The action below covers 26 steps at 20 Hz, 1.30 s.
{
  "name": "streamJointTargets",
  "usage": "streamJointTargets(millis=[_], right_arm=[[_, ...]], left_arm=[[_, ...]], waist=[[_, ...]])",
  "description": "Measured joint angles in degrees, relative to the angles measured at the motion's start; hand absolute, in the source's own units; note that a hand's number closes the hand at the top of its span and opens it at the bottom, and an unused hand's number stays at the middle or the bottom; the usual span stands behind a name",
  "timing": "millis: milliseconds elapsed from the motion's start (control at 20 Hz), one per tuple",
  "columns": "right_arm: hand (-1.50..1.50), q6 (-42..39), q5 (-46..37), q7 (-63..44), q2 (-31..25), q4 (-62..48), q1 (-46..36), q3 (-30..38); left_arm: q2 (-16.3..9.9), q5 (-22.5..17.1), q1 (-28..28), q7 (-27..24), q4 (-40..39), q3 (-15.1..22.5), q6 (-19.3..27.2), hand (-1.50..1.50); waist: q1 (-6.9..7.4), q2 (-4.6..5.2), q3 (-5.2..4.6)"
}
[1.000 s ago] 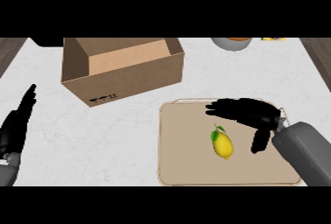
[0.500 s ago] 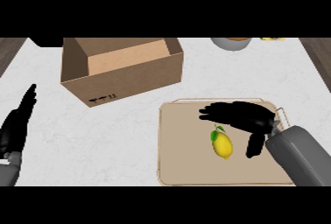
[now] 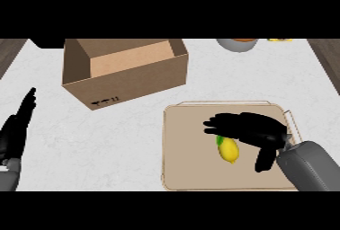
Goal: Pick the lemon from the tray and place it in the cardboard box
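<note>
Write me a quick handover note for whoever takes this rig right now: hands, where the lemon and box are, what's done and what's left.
Right hand: open, fingers spread over the tray, hanging above the lemon's upper end; not closed on it.
Left hand: open, resting at the view's left edge, fingers up.
Lemon: lying on the tray, just right of its middle, partly under the right hand's fingers.
Cardboard box: open at the top, on the counter up and left of the tray, apart from it; nothing visible inside.
Done: right hand brought over the lemon.
Left: grasp the lemon, lift it, carry it to the box, release it inside.
</note>
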State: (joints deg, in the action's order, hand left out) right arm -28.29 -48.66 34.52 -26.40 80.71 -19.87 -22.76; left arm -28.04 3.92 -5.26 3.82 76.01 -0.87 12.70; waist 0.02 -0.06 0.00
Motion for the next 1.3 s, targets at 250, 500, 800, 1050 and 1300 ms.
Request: streamJointTargets(millis=[250,500,800,1050,1300], right_arm=[[-1.5,-1.7,-4.0,-4.4,1.3,3.6,2.3,-1.9],[-1.5,-0.2,-8.7,-5.8,4.5,-0.8,2.5,-2.6],[1.5,7.0,-12.3,-4.6,8.6,-4.9,1.0,-1.3],[1.5,13.2,-14.5,-3.5,9.6,-5.3,1.3,0.5],[1.5,15.9,-16.1,-17.5,15.4,-5.8,2.0,6.3]], left_arm=[[1.4,1.5,0.3,0.1,0.2,-0.6,-0.4,0.0],[1.6,2.1,-1.3,-1.1,-2.2,-2.8,-2.0,0.0],[2.6,3.6,-1.1,-0.8,-1.1,-3.3,-2.6,0.0],[2.8,3.9,-1.2,-0.4,-1.1,-4.1,-3.2,0.0],[2.5,3.5,-0.7,0.0,-0.7,-4.9,-3.8,0.0]], waist=[[0.0,-0.01,-0.01],[0.07,0.06,-0.01],[0.2,-0.19,-0.32],[0.01,-0.25,-0.46],[-0.75,-0.47,-0.47]])
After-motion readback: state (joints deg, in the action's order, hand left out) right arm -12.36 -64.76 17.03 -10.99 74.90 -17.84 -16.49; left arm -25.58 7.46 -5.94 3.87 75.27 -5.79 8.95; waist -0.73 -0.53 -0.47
